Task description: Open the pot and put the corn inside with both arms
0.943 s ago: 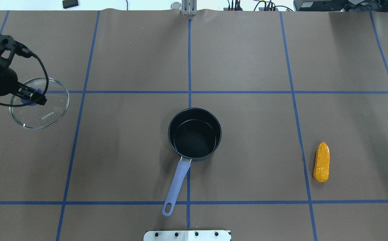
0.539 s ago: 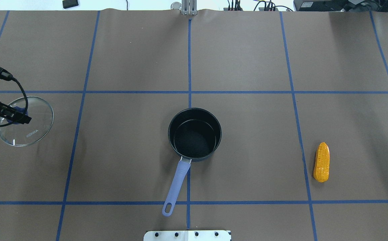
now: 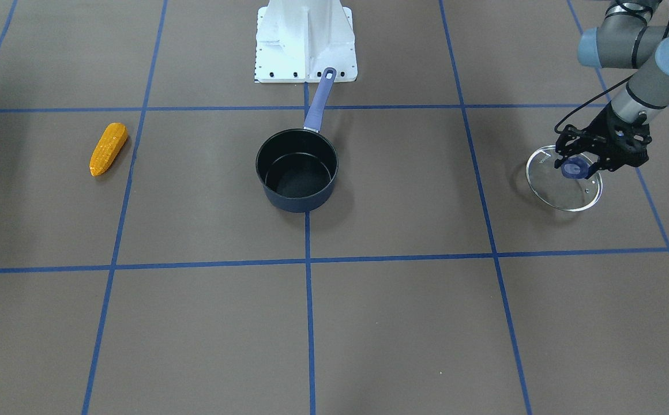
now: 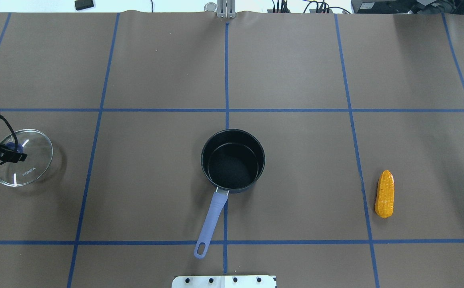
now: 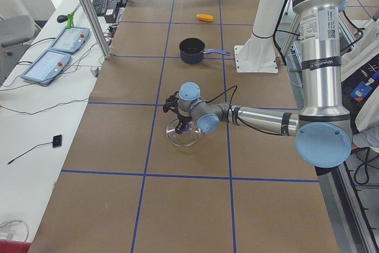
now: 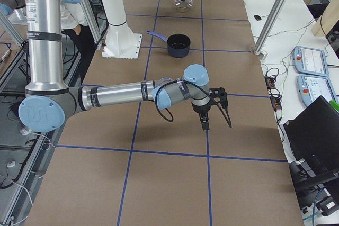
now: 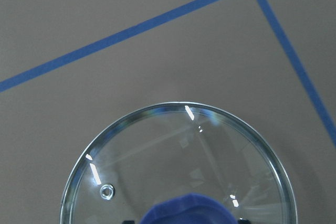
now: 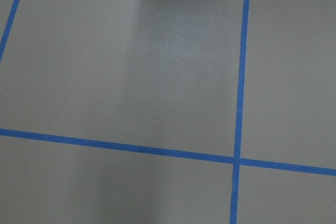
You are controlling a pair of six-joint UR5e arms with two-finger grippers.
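Near the worktop's left edge, the left gripper [image 3: 577, 166] pinches the blue knob [image 7: 186, 211] of the glass lid [image 4: 32, 168] (right gripper [image 6: 213, 119]: opening cannot be told).

A round glass lid [image 7: 173, 150] fills the lower half of the view, with a small vent hole [image 7: 106, 191] near its left rim. Its blue knob [image 7: 184, 211] is cut by the bottom edge, and dark slivers of the left gripper [image 7: 185, 221] flank it. Blue tape lines [image 7: 131, 30] cross the brown table [image 7: 79, 3] beyond.
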